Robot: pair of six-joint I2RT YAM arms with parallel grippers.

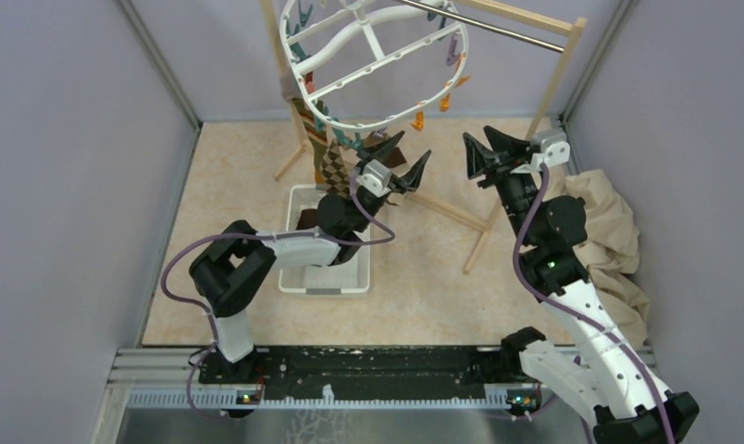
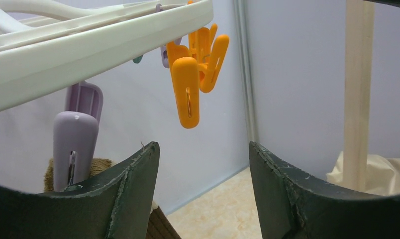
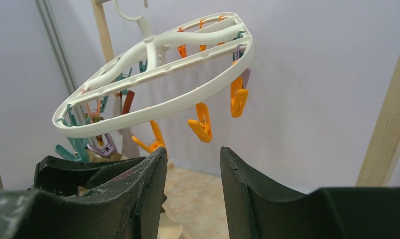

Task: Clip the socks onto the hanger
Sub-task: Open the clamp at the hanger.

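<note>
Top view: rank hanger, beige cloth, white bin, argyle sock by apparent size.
1. hanger: looks largest, though it hangs nearer the camera, which inflates it.
2-3. beige cloth and white bin: look similar and both are partly hidden, so not ranked.
4. argyle sock: smallest.

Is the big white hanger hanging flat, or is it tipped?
Tipped. In the right wrist view the hanger slopes: its left rim hangs low and its right rim sits high.

My left gripper [image 1: 416,144] stands with fingers apart near the low rim of the tilted hanger [image 1: 350,122], beside the hanging socks [image 1: 329,157]. I see the right gripper [image 1: 477,132] also apart, empty.
</note>
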